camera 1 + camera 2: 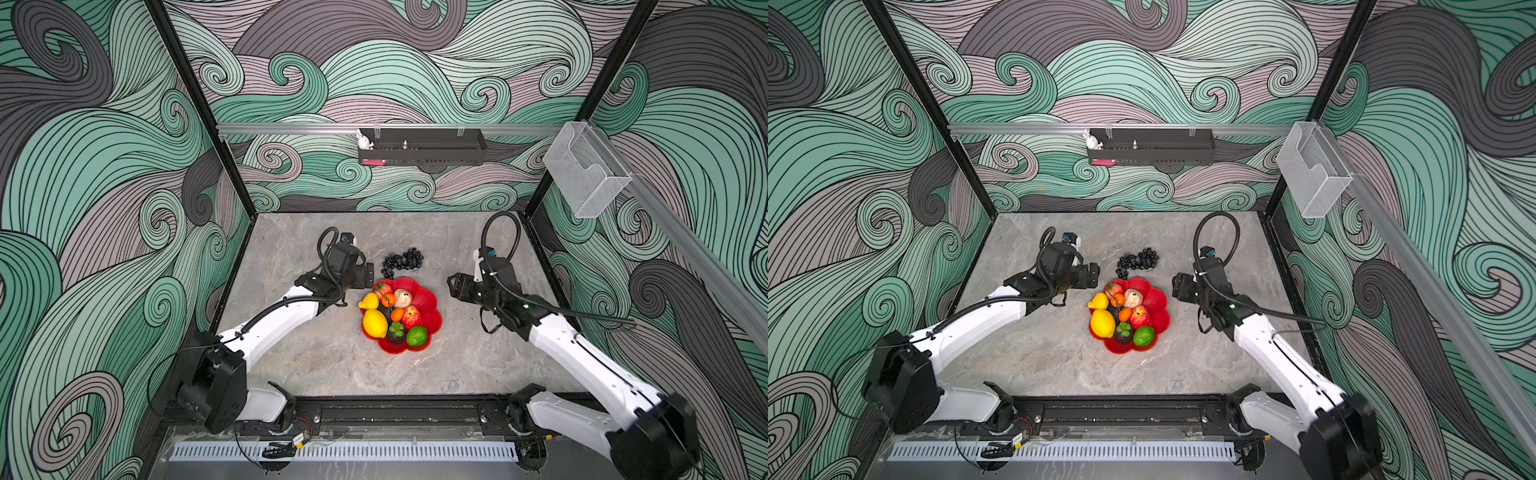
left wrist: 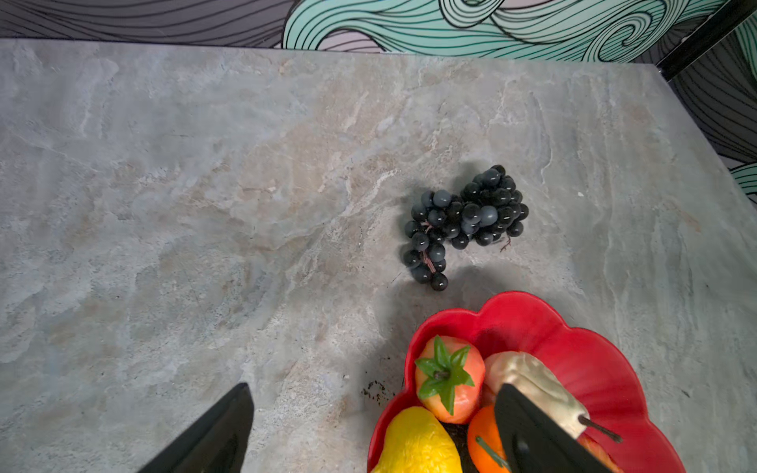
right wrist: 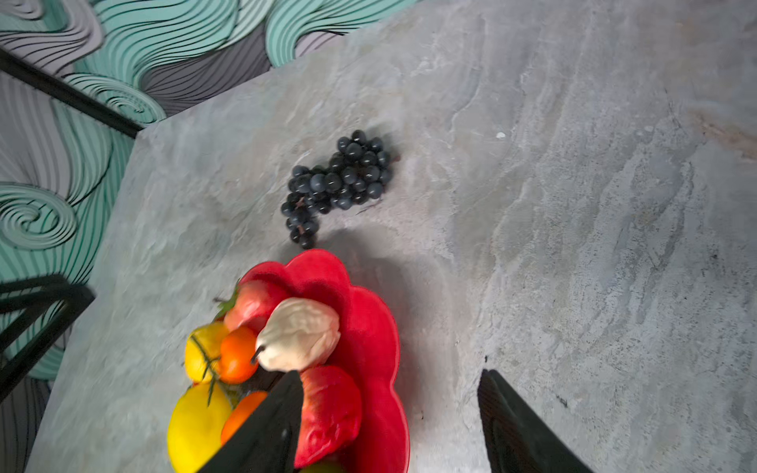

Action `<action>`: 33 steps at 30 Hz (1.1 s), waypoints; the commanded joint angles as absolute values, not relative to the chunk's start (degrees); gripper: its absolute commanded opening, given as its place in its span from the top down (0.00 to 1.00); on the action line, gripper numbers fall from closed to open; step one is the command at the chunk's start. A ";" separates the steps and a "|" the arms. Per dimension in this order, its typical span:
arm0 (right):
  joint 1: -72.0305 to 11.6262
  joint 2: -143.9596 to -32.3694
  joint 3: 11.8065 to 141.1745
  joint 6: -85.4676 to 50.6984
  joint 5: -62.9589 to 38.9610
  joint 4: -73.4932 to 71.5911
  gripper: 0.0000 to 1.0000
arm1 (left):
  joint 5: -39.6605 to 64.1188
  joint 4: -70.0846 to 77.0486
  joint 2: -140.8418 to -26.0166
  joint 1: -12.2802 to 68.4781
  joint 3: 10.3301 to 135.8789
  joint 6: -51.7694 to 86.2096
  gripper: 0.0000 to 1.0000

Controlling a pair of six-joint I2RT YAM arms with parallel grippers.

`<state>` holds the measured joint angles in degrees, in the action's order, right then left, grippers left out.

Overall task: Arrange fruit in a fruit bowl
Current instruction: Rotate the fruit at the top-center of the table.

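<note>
The red scalloped fruit bowl (image 1: 430,307) (image 1: 1160,309) sits mid-table holding several fruits: a big lemon (image 1: 375,323), a lime (image 1: 417,336), an apple (image 1: 411,316), a beige pear (image 3: 301,333), tangerines (image 1: 397,314) and a mangosteen (image 1: 396,332). The black grape bunch (image 1: 402,262) (image 2: 463,221) lies on the table just behind the bowl. My left gripper (image 1: 368,276) (image 2: 373,387) hovers open at the bowl's far-left edge. My right gripper (image 1: 451,286) (image 3: 391,373) hangs open over the bowl's right rim. Neither holds anything.
A black shelf (image 1: 422,151) with a white rabbit figure (image 1: 364,140) hangs on the back wall. A light grey mesh box (image 1: 586,174) is fixed to the right rail. Patterned walls and black frame posts close in the stone tabletop (image 1: 332,357).
</note>
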<state>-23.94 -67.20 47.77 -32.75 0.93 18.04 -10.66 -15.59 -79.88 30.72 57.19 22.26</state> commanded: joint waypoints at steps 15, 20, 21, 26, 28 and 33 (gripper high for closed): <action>-12.58 -113.18 77.19 -40.84 -21.61 1.52 0.25 | -17.77 4.31 -63.58 28.78 34.16 23.91 0.04; -12.19 -122.65 88.21 -40.56 -23.96 5.47 0.19 | -17.60 9.88 -60.76 28.76 29.51 23.54 0.03; -12.17 -124.50 89.93 -40.69 -25.22 5.10 0.21 | -17.50 10.09 -60.57 28.81 29.28 23.41 0.03; -12.42 -130.51 95.92 -40.37 -28.99 4.88 0.25 | -16.35 12.88 -58.70 28.82 26.72 22.73 0.03; -12.70 -131.83 97.59 -39.66 -29.09 6.70 0.25 | -15.91 13.91 -57.64 28.78 25.62 22.51 0.03; -13.52 -133.07 96.92 -41.37 -29.99 6.74 0.20 | -16.55 13.98 -57.95 28.81 25.61 22.81 0.04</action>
